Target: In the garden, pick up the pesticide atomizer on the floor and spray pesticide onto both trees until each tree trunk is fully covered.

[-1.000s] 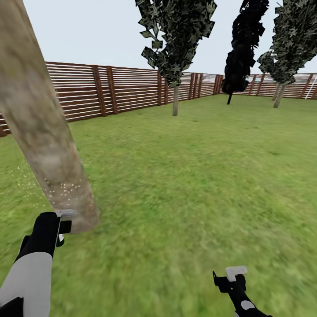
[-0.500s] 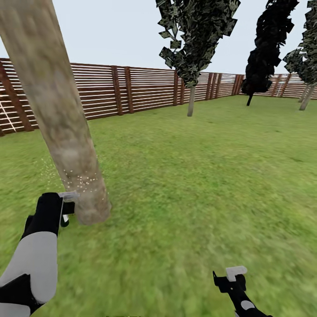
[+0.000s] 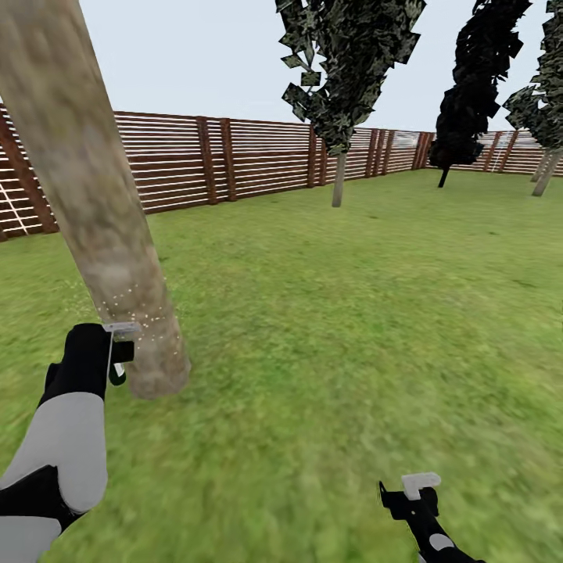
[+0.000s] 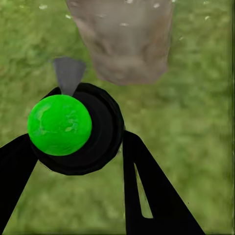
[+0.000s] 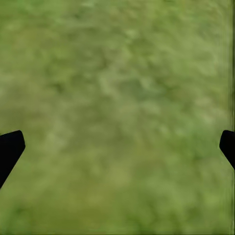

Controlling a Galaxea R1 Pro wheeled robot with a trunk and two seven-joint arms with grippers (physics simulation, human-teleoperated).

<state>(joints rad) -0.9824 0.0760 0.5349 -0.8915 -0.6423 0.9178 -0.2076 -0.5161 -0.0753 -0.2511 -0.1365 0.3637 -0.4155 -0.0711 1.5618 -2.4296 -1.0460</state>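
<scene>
— Two grippers are seen; what is held by each?

— The pesticide atomizer (image 4: pixel 66 128), a black body with a bright green round cap and a grey nozzle, is clamped between the black fingers (image 4: pixel 147 191) of the left gripper (image 4: pixel 73 161). In the head view the same left gripper (image 3: pixel 116 356) is seen just beside the base of the nearest tree trunk (image 3: pixel 94 203), with a small part of the atomizer (image 3: pixel 117 374) visible under it. The right gripper (image 5: pixel 117 147) is spread wide, with nothing but lawn (image 5: pixel 117 98) between its fingertips (image 5: pixel 10 147); in the head view that right gripper (image 3: pixel 414 489) is seen well apart from the trunk.

— How is the trunk presented?

— It is shown as a thick, pale, mottled column, tilted in the head view and narrowing toward the ground. Pale specks (image 3: pixel 137 309) are scattered over its lower part and just beside it. Its base (image 4: pixel 122 39) is seen near the nozzle.

— What lies beyond the trunk?

— A brown slatted fence (image 3: pixel 234 160) is seen behind it, and a second leafy tree (image 3: pixel 344 70) stands near that fence.
</scene>
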